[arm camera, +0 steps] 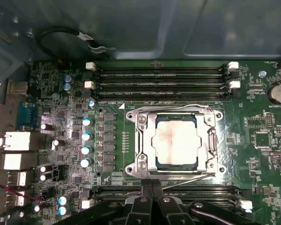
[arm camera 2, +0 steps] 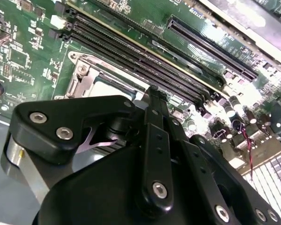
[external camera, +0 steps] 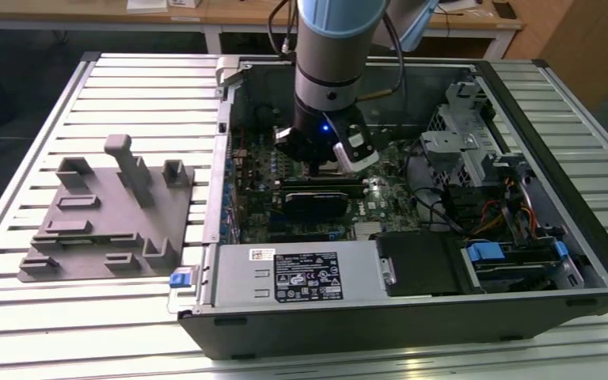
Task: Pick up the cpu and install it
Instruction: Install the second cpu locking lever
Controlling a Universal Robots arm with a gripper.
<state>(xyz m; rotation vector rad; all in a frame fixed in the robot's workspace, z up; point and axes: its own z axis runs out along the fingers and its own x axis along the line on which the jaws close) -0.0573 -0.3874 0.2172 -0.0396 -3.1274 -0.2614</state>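
- The cpu [arm camera: 176, 141], a square chip with a pale silver top and a dark rim, lies flat in its socket at the centre of the first wrist view; a corner of it [arm camera 2: 113, 87] shows left of centre in the second wrist view.
- A silver metal socket frame [arm camera: 143, 140] surrounds the chip on all sides, with screws at its corners.
- Rows of black memory slots [arm camera: 161, 77] run just above the frame in the first wrist view, and another row sits just below it.
- All this sits on the green motherboard [arm camera: 253, 154], inside the open computer case [external camera: 557, 103] seen in the exterior view.
- The gripper [arm camera: 152, 197] hangs above the board at the bottom centre of the first wrist view, its black fingers pressed together with no gap and nothing between them.
- In the exterior view the gripper [external camera: 320, 162] points down into the middle of the case.
- A grey fixture tray [external camera: 108, 218] rests on the slatted table [external camera: 29, 332], at the exterior view's left of the case.
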